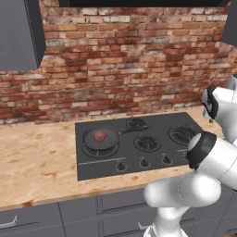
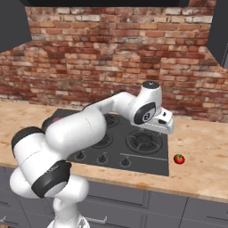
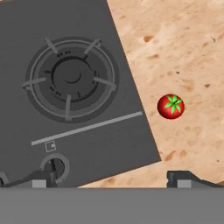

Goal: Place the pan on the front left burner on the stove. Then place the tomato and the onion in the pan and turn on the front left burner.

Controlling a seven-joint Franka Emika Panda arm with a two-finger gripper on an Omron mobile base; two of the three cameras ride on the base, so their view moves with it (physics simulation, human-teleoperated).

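pan point(image 1: 101, 140) sits on my front left burner point(image 1: 89, 150), dark grey, handle pointing back-right twd the rear burner. onion point(image 1: 99, 135), dull pinkish-red ball, lies in the pan near its middle. stove point(image 1: 152, 159) flat black, knobs along the front edge. tomato point(image 3: 170, 106), glossy red w/ green stem up, rests on the counter just off the stove's right edge, near the front corner.

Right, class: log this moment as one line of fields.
dark grey frying pan: on largest burner, holds pinkish onion | glossy red tomato: on wooden counter beside black cooktop | hand: open, above, empty
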